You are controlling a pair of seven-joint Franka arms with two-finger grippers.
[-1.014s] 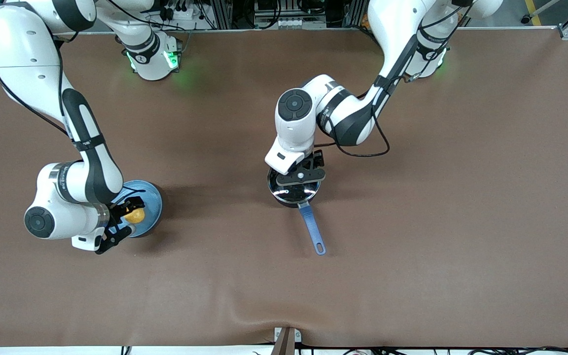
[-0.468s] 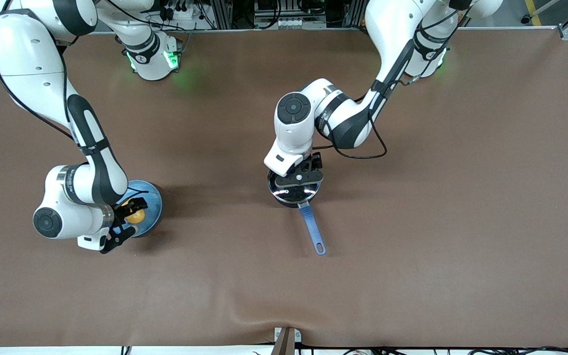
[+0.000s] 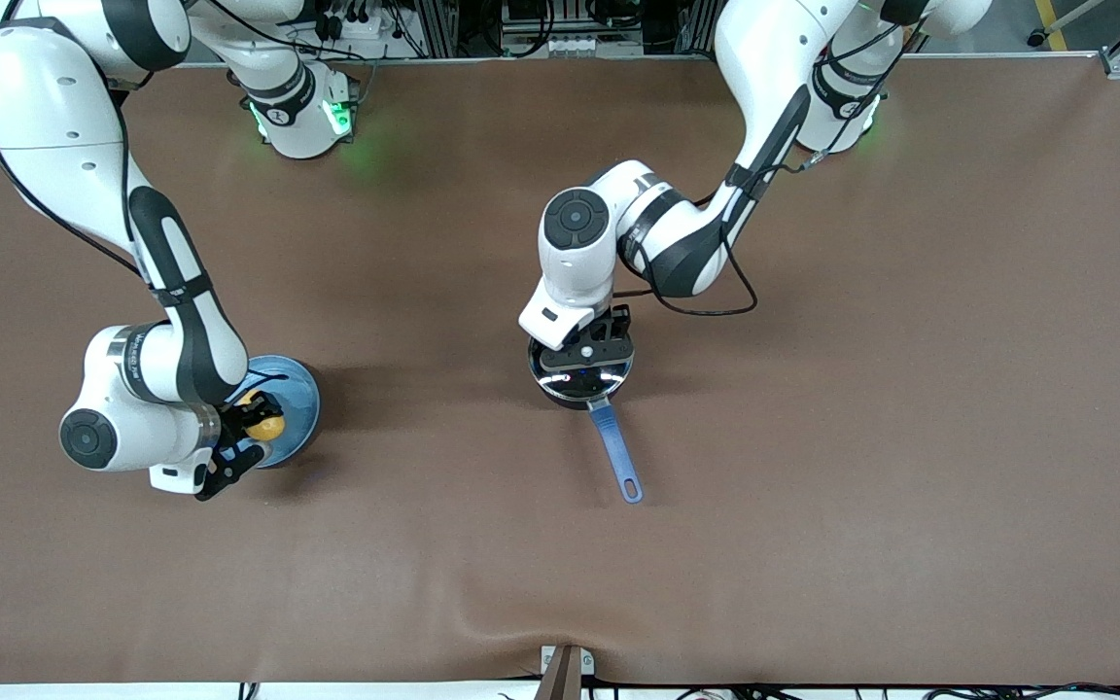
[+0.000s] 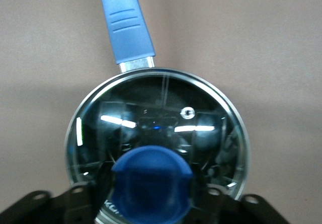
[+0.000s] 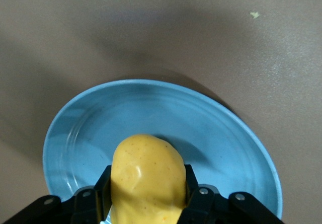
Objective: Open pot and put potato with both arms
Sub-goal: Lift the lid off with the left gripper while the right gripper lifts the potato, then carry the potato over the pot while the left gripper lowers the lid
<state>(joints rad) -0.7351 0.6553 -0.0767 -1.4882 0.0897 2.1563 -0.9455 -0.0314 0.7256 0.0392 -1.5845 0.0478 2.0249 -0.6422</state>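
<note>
The black pot stands mid-table with its glass lid on and its blue handle pointing toward the front camera. My left gripper is down on the lid, its fingers shut on the blue knob. The yellow potato is at the blue plate toward the right arm's end. My right gripper is shut on the potato, a finger against each side, just over the plate. The pot's inside is hidden under the lid.
Brown table cloth all round. The plate lies about level with the pot, with bare cloth between them. The pot's handle sticks out over the cloth. A small metal bracket sits at the table's near edge.
My left gripper's fingers have drawn in from wide open onto the lid's knob. My right gripper's fingers have closed on the potato; that arm shifted slightly.
</note>
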